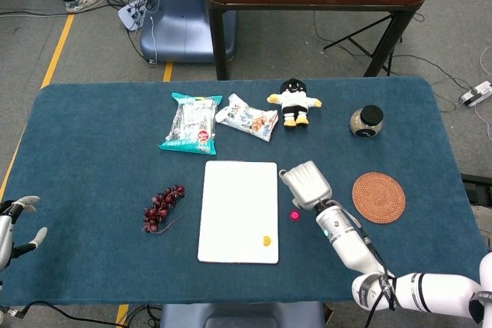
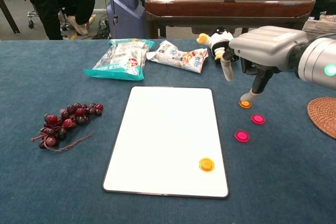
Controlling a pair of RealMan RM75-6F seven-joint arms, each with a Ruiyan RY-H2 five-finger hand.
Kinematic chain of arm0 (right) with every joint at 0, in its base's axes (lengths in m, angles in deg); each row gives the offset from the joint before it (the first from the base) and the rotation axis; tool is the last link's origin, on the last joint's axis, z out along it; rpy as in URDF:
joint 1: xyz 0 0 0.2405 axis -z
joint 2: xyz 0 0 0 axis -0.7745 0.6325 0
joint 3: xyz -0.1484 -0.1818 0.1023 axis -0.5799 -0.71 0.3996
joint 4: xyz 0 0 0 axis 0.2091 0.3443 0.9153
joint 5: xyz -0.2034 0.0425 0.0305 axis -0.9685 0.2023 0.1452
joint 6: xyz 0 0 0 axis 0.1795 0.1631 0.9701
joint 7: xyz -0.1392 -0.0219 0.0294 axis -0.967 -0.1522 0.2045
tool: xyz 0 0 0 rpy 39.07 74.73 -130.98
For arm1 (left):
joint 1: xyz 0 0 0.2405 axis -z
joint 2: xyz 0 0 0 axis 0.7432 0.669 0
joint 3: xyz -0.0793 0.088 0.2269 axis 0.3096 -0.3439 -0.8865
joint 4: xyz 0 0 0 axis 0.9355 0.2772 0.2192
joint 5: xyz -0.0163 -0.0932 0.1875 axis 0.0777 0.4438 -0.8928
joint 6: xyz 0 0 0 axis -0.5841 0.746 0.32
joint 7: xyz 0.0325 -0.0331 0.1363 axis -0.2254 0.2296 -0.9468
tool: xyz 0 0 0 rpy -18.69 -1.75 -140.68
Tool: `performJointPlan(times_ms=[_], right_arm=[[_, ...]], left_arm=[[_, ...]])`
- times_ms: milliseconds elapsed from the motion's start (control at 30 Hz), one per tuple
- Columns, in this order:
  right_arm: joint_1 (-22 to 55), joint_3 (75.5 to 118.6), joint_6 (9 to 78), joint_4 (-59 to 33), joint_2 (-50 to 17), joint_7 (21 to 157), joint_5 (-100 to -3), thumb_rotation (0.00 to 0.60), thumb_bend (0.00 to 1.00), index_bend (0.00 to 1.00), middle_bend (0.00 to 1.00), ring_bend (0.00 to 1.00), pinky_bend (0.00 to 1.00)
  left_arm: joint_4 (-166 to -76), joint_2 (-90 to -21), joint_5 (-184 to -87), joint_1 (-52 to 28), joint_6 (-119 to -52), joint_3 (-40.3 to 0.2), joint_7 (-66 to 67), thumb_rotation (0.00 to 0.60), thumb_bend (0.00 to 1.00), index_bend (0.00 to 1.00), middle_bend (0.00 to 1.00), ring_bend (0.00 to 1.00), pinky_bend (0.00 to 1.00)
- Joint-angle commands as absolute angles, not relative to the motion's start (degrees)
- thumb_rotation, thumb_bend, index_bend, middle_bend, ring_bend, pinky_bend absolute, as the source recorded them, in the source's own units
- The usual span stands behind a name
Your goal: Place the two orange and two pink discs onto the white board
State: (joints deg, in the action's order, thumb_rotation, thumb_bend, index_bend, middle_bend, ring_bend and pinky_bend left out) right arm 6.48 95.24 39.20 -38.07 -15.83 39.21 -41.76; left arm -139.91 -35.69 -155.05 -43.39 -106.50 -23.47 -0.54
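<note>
The right hand (image 2: 261, 50) is hovering above the blue table (image 2: 52, 171), to the right of the white board (image 2: 167, 137). Its fingers (image 2: 227, 67) are pointing downward and are standing apart, and they are holding nothing. One fingertip is hanging just over an orange disc (image 2: 245, 104); whether it is touching the disc, I cannot tell. In the head view the same hand (image 1: 307, 185) is covering this disc.

A little nearer to the robot than the fingers, two pink discs are lying on the cloth: one pink disc (image 2: 258, 119) just below the orange one, and the other pink disc (image 2: 241, 136) beside it, closer to the board. Both are lying off the board. The second orange disc (image 2: 206, 164) is lying on the board, near its lower right corner, well apart from the fingers.

The left hand (image 1: 17, 224) is hovering above the far left edge of the table, with its fingers spread and nothing in them.

Beyond the fingers a small plush toy (image 2: 221, 42) is sitting. To their right there is a woven coaster (image 2: 323, 116). Far to their left a bunch of grapes (image 2: 65, 121) is lying.
</note>
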Motion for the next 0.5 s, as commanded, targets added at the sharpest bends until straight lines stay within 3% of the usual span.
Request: performJointPlan(times_ms=[33, 500], right_arm=[[5.72, 96.16, 38.58, -35.14, -15.97, 40.68, -39.9, 0.6, 0.11, 0.46, 1.0, 1.0, 1.0], [3.33, 96.89, 33.01, -23.15, -19.43, 46.81, -34.5, 0.6, 0.11, 0.46, 1.0, 1.0, 1.0]], left_arm=[[-139.96, -35.65, -155.06, -43.42, -106.56, -23.44, -0.42, 0.6, 0.27, 0.36, 0.43, 0.29, 0.47], [-140.12, -35.32, -155.07, -43.51, -106.53, -23.43, 0.32, 0.6, 0.27, 0.36, 0.45, 0.29, 0.47]])
